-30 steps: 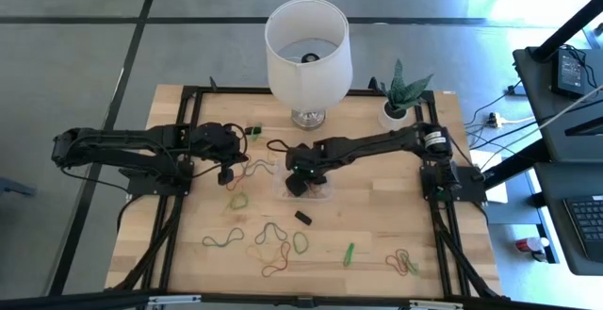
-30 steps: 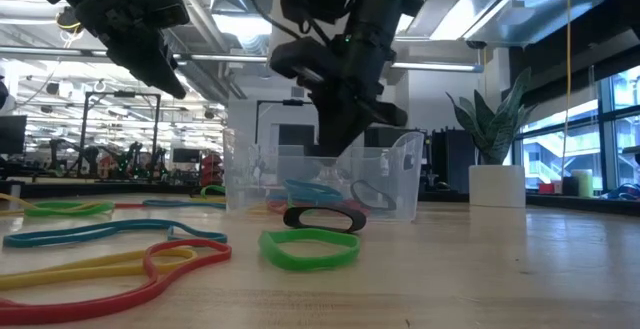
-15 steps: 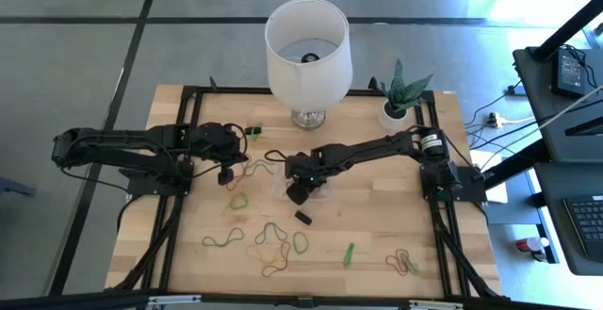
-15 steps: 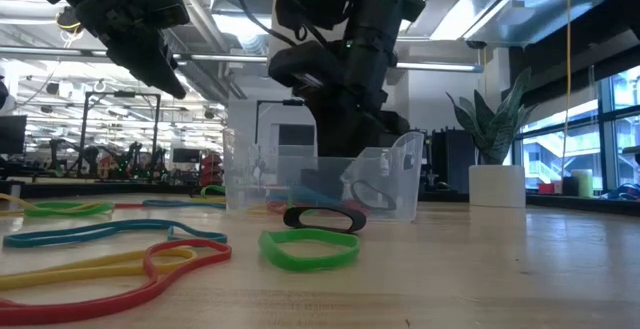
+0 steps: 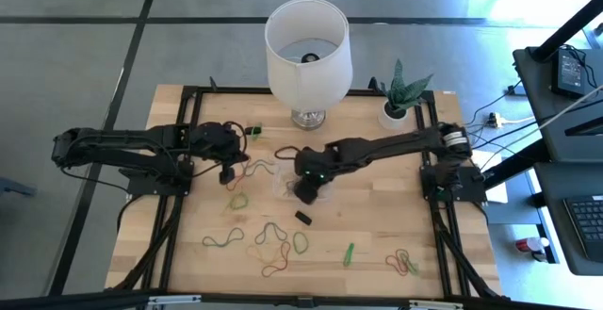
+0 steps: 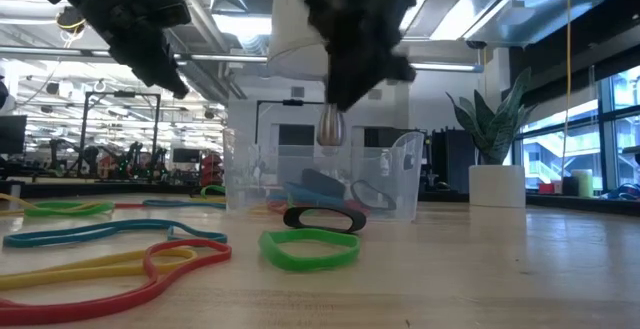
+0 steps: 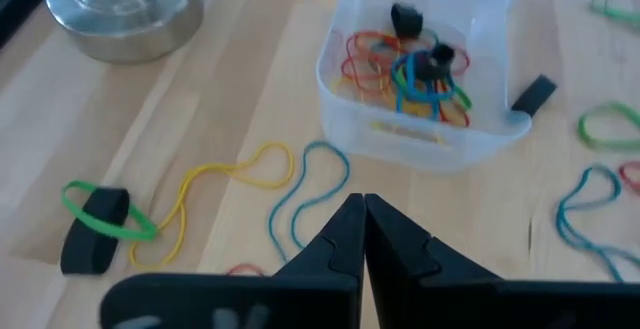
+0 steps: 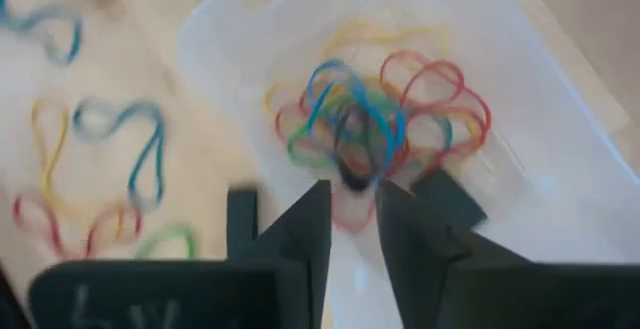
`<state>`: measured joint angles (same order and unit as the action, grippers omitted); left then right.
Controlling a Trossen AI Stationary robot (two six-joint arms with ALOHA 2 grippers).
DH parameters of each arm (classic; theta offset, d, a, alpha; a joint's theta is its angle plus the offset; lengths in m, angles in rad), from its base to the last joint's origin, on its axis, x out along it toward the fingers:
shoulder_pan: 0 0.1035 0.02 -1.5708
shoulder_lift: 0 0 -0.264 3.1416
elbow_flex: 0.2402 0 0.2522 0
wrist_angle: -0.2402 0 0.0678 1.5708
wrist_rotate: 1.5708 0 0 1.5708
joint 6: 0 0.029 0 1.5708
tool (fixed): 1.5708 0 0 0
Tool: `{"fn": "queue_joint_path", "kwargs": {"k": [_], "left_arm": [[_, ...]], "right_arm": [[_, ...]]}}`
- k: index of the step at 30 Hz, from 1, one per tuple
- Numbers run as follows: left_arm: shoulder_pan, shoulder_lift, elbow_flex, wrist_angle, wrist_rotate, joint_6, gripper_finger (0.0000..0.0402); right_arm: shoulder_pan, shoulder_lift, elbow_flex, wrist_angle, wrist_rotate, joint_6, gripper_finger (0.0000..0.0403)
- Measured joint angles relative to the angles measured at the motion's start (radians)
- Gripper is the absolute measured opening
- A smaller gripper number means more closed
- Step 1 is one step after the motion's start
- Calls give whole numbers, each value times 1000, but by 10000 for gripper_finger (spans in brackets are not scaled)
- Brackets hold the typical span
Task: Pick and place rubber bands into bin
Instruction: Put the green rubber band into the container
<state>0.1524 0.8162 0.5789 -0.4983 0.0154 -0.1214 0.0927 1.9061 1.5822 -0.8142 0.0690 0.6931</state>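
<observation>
A: The right gripper [image 5: 305,190] hangs over the bin [image 5: 303,187], near the middle of the table [image 5: 396,216]. Its wrist view shows the two fingers [image 8: 305,231] parted by a narrow gap with nothing between them.

B: And the bin itself?

A: A clear tub just toward six o'clock from the lamp base [image 5: 308,118]. Inside lies a tangle of rubber bands [image 8: 375,119], red, blue, yellow and green, with a couple of black ones among them.

B: The left gripper?

A: The left gripper [image 5: 227,173] sits at about nine o'clock from the bin, well apart from it, raised above the wood. Its fingers [image 7: 340,231] are pressed together and carry nothing.

B: What remains on the table?

A: A black band [image 5: 302,218] lies just toward six o'clock from the bin. Further that way, a spread of loose bands [image 5: 268,242] in green, yellow, red and dark colours. A green band [image 5: 349,252] lies toward five o'clock, and a small cluster [image 5: 405,260] near the four o'clock corner. Yellow and blue loops [image 7: 290,184] lie between the left gripper and the bin.

B: Anything else?

A: A potted plant [image 5: 402,98] at one o'clock, beside the white lampshade [image 5: 307,51].
</observation>
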Motion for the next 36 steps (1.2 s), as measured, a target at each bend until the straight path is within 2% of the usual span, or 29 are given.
{"fn": "queue_joint_path", "kwargs": {"k": [4, 11, 16, 23, 29, 36], "left_arm": [[1, 7, 0, 37, -41, -25, 8], [46, 83, 20, 25, -54, -32, 22], [131, 201, 78, 32, -67, -37, 61], [304, 416, 175, 29, -67, -98, 123], [416, 593, 208, 33, -49, -190, 148], [459, 718, 208, 45, -53, -201, 148]], "right_arm": [[23, -102, -69, -13, 16, -48, 58], [31, -427, -423, 91, 112, 69, 5], [28, -680, -654, 136, 193, 141, 19], [-15, -957, -868, 179, 245, 160, 29], [-68, -1077, -981, 231, 245, 101, 23], [-89, -1106, -1037, 267, 244, 46, 5]]}}
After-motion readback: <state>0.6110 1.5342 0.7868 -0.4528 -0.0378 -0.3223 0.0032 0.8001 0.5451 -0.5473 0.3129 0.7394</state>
